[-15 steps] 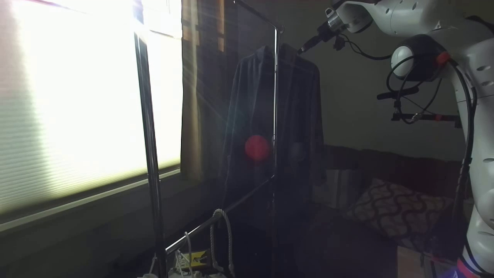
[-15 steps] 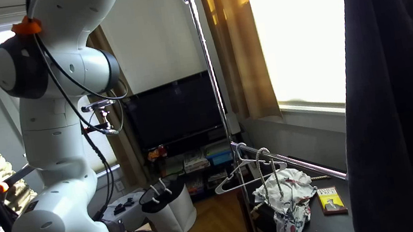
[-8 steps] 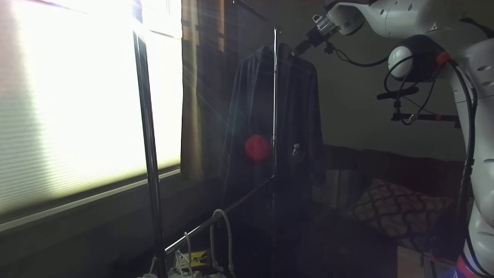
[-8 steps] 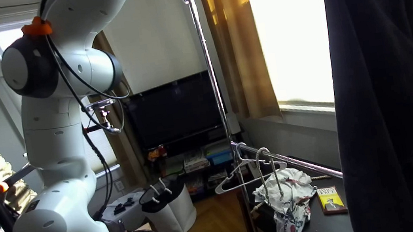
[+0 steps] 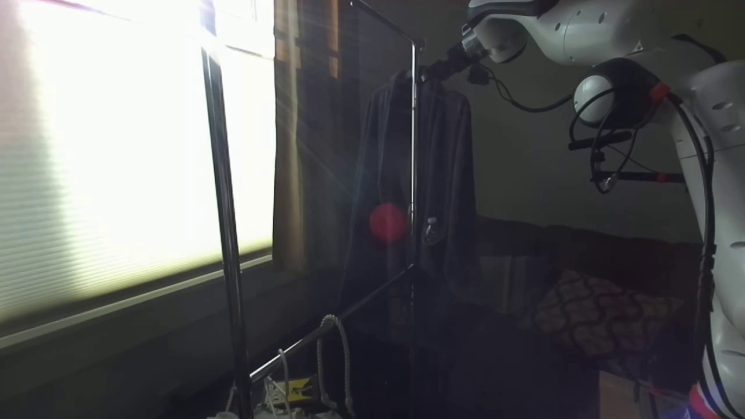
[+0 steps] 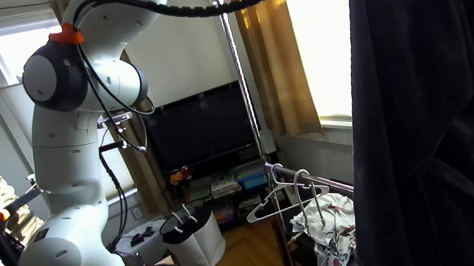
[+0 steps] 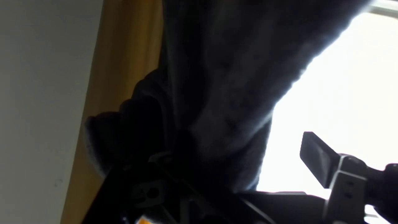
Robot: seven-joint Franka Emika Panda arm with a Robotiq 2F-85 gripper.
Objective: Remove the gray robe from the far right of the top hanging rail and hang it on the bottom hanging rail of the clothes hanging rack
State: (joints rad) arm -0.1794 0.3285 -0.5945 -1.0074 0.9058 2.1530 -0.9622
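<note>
The gray robe looks near-black. It hangs by the end of the top hanging rail (image 5: 384, 20) in an exterior view (image 5: 445, 151) and fills the right side of an exterior view (image 6: 425, 103). My gripper (image 5: 426, 75) is at the robe's collar, just below the rail's end. In the wrist view, the gripper's fingers (image 7: 248, 144) are wide apart. The robe (image 7: 236, 68) lies over the dark left finger, and bright window shows beside the bare right finger. The robe's hanger hook is hidden, so I cannot tell what carries it. The bottom rail (image 6: 316, 179) runs low across the rack.
A white hanger (image 6: 267, 207) and a rope-handled floral bag (image 6: 333, 218) hang at the bottom rail. The rack's upright post (image 5: 415, 151) stands right beside the robe and gripper. A bright window (image 5: 145, 145) is behind the rack. A patterned pillow (image 5: 588, 314) lies at the back.
The gripper has moved left in an exterior view, closer to the rack's post. The robe has shifted and turned with it, sinking slightly, and now covers the book and more of the window.
</note>
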